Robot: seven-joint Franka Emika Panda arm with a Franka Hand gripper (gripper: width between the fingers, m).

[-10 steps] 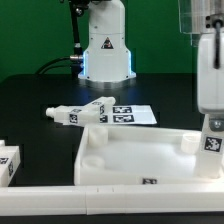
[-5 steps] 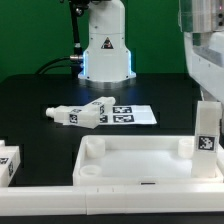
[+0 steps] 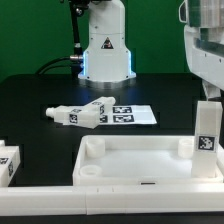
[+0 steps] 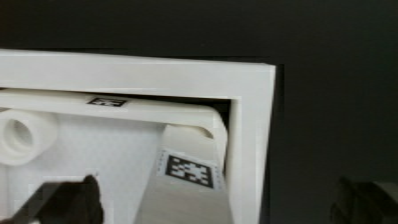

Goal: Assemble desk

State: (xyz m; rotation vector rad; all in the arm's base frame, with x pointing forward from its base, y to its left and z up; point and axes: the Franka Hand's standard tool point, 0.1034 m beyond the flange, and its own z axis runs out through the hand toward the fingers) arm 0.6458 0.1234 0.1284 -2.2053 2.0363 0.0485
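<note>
The white desk tabletop [image 3: 135, 163] lies upside down at the front, its raised rim and round corner sockets facing up. One white tagged leg [image 3: 207, 130] stands upright in its corner socket on the exterior view's right. My gripper [image 3: 207, 88] hangs just above that leg, open and empty. In the wrist view the leg [image 4: 199, 160] stands between my spread dark fingers [image 4: 68, 203], with my gripper [image 4: 222, 208] around it and not touching it. The tabletop rim [image 4: 143, 75] and another socket [image 4: 18, 135] show there too.
Two more tagged legs [image 3: 82, 113] lie on the black table beside the marker board [image 3: 135, 115]. Another leg [image 3: 8, 162] lies at the exterior view's left edge. The long white border rail [image 3: 60, 203] runs along the front. The robot base [image 3: 105, 50] stands behind.
My gripper let go of the leg and turned a little. The leg now stands alone and upright in the corner socket.
</note>
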